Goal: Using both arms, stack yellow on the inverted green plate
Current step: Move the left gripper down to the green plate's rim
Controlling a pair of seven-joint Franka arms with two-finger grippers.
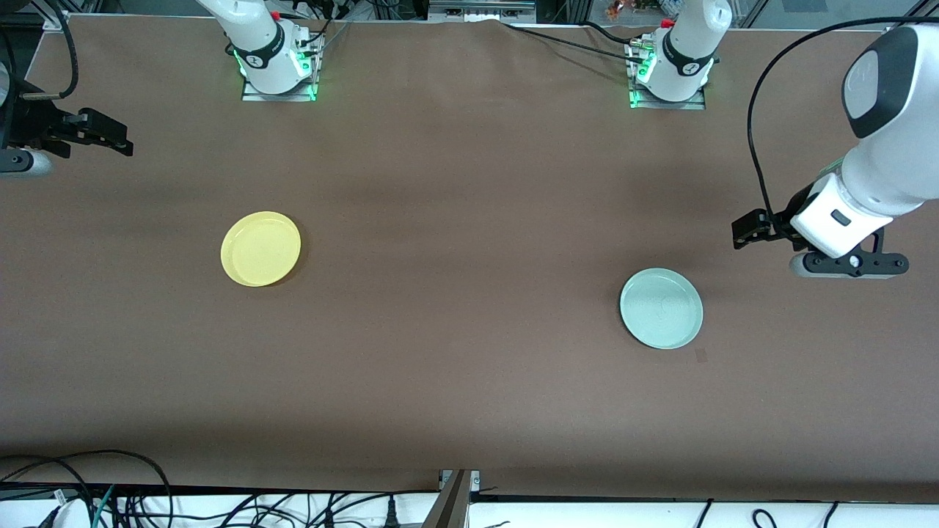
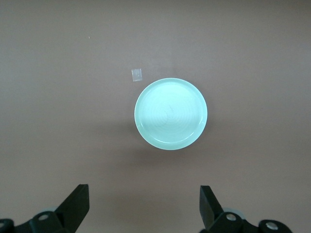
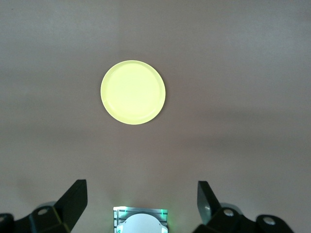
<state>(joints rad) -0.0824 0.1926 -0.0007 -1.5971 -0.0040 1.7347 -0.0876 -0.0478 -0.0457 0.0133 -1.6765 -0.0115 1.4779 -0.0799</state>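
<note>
The yellow plate [image 1: 260,248] lies flat on the brown table toward the right arm's end, rim up; in the right wrist view the yellow plate [image 3: 133,92] shows whole. The pale green plate [image 1: 661,308] lies toward the left arm's end, nearer the front camera, hollow side down, and the left wrist view has the green plate [image 2: 170,114] in full. My left gripper [image 1: 750,230] hangs open high over the table beside the green plate, its jaws [image 2: 143,189] empty. My right gripper [image 1: 110,139] hangs open and empty [image 3: 142,184] at the table's end, well apart from the yellow plate.
A small tape patch [image 1: 700,355] sits on the cloth just beside the green plate. The arm bases [image 1: 279,70] [image 1: 671,81] stand at the table's back edge. Cables [image 1: 110,499] lie below the front edge. Bare brown cloth [image 1: 462,279] spans between the plates.
</note>
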